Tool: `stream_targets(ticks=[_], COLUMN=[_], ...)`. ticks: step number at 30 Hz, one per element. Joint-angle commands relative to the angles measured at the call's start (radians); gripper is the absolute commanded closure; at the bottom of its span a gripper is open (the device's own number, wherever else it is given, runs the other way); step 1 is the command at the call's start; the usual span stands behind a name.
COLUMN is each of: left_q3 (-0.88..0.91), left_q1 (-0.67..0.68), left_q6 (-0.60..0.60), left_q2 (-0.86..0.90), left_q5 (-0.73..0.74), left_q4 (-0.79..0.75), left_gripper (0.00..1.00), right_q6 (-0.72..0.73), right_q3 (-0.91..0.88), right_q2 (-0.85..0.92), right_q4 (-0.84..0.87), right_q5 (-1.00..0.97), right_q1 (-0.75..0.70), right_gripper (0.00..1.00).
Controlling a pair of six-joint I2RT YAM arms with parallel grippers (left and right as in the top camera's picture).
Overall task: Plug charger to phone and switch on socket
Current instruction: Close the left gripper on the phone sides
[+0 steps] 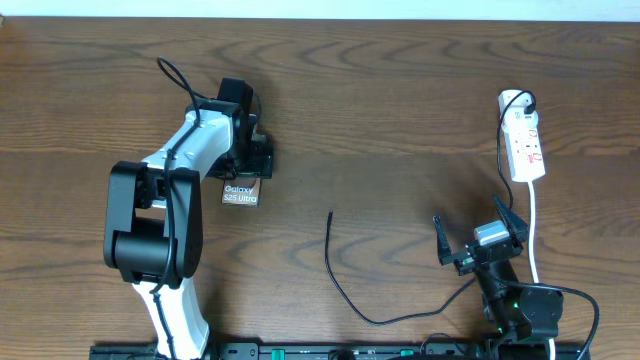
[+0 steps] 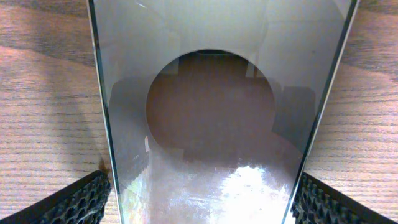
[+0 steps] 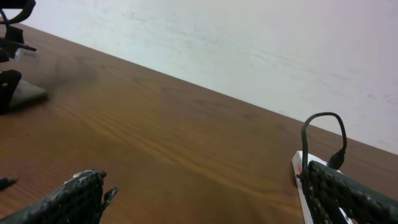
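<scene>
Left gripper [image 1: 243, 170]: sits over the top end of the phone [image 1: 240, 193], left of the table's middle. In the wrist view its 2 black pads [image 2: 81, 200] sit just outside the phone's 2 long edges, so it is not yet clamped on the phone.
Phone: the strip that shows past the gripper from overhead carries white "Galaxy S25 Ultra" text. In the left wrist view its glossy screen fills the space between the pads, with a dark round patch at its centre. From where I stand I cannot tell whether it lies flat on the table [image 1: 400, 100] or is raised a little.
Charger [image 1: 328, 245]: thin black cable lying loose on the wood. Its free tip points toward the far edge, well apart from the phone and to the right of it. The rest curves toward the near edge and runs off to the base of the right arm.
Right gripper [image 1: 470, 225]: near the right front of the table, fingers spread wide, nothing between them. It is clear of the charger and short of the socket.
Socket [image 1: 523, 145]: white strip with red marks at the far right, a black plug [image 1: 520, 100] in its far end, and a white cord [image 1: 533, 225] trailing toward the near edge past the right gripper.
</scene>
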State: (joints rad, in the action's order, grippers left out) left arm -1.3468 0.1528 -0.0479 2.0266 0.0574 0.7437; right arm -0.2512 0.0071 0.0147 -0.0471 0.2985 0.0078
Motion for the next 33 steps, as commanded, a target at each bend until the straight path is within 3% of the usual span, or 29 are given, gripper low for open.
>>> stream_targets(ticks=[1,33], left_q3=[0.004,0.004], left_q1=[0.002,0.001], left_q6=[0.010,0.010], left_q2=[0.015,0.015], left_q5=[-0.010,-0.010], left_q4=[0.003,0.002], left_gripper=[0.08,0.14], right_q6=[-0.012,-0.012], right_q3=[-0.002,-0.002], right_q2=[-0.006,-0.006], right_q4=[-0.005,-0.005], right_q5=[-0.001,-0.001], right_q1=[-0.010,-0.010], right_gripper=[0.01,0.01])
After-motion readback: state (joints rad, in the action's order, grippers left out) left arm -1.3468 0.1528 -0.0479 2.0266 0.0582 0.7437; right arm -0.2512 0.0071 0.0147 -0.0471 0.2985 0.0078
